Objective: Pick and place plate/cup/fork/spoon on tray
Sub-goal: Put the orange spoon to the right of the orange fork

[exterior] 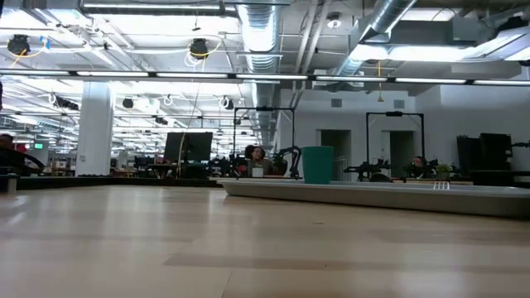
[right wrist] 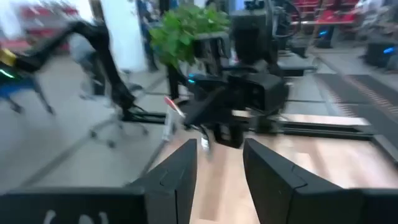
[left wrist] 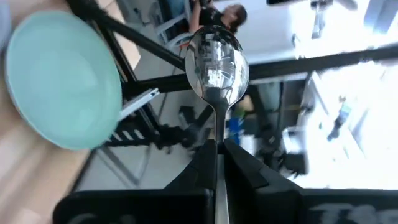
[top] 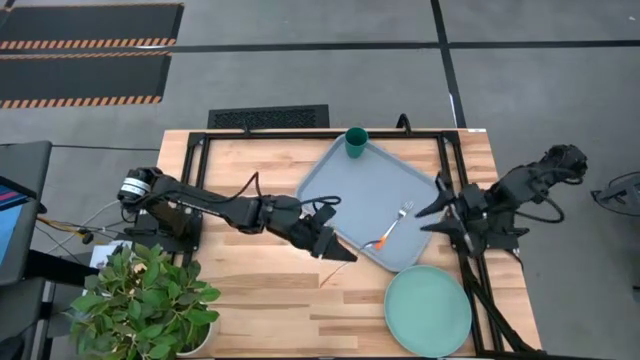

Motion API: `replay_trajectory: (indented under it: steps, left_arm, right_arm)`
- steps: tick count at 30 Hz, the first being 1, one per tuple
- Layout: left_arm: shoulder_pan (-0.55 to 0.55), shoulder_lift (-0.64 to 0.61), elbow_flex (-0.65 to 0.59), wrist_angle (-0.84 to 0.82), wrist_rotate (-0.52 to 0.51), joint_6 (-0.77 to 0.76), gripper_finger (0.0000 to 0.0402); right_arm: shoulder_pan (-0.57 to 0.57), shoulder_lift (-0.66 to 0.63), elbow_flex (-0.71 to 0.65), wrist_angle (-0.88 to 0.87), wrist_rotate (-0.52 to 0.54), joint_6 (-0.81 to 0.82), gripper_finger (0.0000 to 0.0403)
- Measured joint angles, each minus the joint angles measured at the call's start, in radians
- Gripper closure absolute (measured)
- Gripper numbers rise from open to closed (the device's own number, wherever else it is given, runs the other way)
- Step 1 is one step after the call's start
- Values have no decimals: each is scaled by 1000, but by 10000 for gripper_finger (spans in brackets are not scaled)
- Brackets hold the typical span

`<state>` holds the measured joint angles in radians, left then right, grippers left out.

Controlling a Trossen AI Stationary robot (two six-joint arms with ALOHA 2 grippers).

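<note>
Silver spoon (left wrist: 216, 62) sits clenched in the left gripper (top: 335, 248) jaws at the tray's (top: 340, 185) seven o'clock edge from above, up close bowl-forward toward the plate (left wrist: 59, 81), so I judge lowering onto the tray comes next, while the right gripper (right wrist: 219, 165) moves with jaws partly open.

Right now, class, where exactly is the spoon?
The spoon is clamped in the left gripper, held in the air just off the tray's near-left edge in the high view; the fork lies on the tray nearby.
</note>
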<state>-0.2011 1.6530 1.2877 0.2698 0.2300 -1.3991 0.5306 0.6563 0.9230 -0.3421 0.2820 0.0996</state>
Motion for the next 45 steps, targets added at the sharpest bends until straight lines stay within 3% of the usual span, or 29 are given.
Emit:
replay_trajectory:
  steps: [6,17,23,29,33,45]
  left_arm:
    - [-1,14,0,112,-36,-122,401]
    - [9,14,0,147,-77,-61,401]
    - [12,14,0,148,-53,-48,401]
    - [14,14,0,148,-52,-23,401]
    - [18,17,0,148,-53,-11,401]
    - [18,17,0,147,-57,4,401]
  right_arm:
    - [-16,67,0,31,31,-70,246]
    - [-86,184,0,85,-21,-45,159]
    - [-111,209,0,129,-29,-80,156]
    - [-175,233,0,183,-185,-74,159]
    - [-207,270,0,208,-257,-64,172]
    - [-213,257,-1,219,-257,-85,281]
